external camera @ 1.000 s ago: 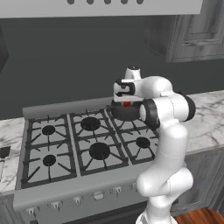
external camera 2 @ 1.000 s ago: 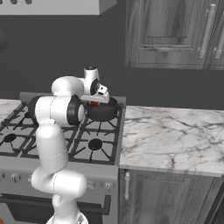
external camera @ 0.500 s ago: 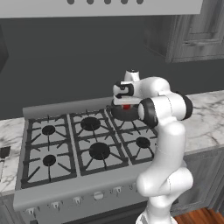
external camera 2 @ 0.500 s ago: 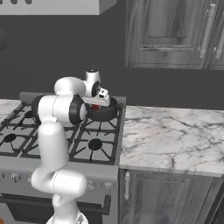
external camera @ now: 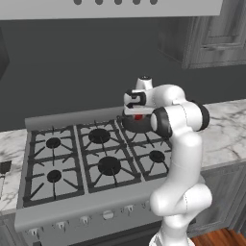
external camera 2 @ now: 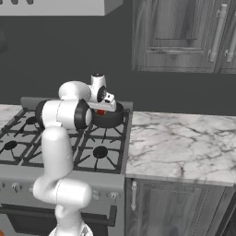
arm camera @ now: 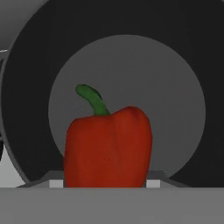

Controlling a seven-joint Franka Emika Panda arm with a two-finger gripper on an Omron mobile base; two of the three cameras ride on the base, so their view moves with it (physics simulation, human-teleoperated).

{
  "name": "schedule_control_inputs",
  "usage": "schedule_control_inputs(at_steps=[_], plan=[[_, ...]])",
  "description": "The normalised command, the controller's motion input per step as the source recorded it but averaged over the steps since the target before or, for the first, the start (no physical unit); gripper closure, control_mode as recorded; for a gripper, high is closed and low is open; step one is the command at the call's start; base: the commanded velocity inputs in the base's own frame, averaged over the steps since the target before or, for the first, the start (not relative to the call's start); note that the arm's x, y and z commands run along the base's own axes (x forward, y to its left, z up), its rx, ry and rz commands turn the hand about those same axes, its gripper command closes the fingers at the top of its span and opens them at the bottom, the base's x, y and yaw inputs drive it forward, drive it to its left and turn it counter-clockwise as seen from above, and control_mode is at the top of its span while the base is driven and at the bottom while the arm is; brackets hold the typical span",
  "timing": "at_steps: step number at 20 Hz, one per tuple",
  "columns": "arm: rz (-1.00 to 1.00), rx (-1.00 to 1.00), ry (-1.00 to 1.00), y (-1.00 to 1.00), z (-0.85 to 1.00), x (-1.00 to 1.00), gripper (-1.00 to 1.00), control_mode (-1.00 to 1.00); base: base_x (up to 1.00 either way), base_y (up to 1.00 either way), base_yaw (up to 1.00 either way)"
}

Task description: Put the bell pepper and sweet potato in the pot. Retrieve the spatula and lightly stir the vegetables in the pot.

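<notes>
A: Nearest item first?

B: The gas stove (external camera: 72,163), black grates, knobs along its front edge, set into a marbled counter (external camera 2: 184,143) that runs off to the right.

A: The gripper?

B: The gripper (external camera: 138,114) hangs over the stove's far right burner, directly above the pot (external camera 2: 109,119). In the hand view the bell pepper (arm camera: 108,146) sits between its fingers, jaws part-way apart and closed on the pepper's sides.

A: Condition of the pepper?

B: Glossy bright red, blocky with rounded shoulders, a curved green stem at the top. From the base views it shows as a small red spot (external camera: 138,116) under the hand, just above the pot rim.

A: The pot?

B: Round, dark grey-black, low straight walls, a paler grey floor (arm camera: 175,100) seen beyond the pepper. It stands on the far right burner, near the counter's edge.

A: Beyond that?

B: Dark wall, grey wood cabinets (external camera 2: 184,34) at upper right.
</notes>
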Motion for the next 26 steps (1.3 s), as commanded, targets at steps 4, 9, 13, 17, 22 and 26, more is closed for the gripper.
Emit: schedule_control_inputs(at_steps=[4,9,13,17,22,26], plan=[[0.0,0.0,0.0,0.0,0.0,0.0,1.0,-1.0,0.0,0.0,0.0],[0.0,0.0,0.0,0.0,0.0,0.0,-1.0,-1.0,0.0,0.0,0.0],[0.0,0.0,0.0,0.0,0.0,0.0,-1.0,-1.0,0.0,0.0,0.0],[0.0,0.0,0.0,0.0,0.0,-0.08,-1.0,-1.0,0.0,0.0,0.0],[0.0,0.0,-0.01,0.0,0.08,-0.46,-1.0,-1.0,0.0,0.0,0.0],[0.0,0.0,-0.08,0.0,0.27,-0.94,-1.0,-1.0,0.0,0.0,0.0]])
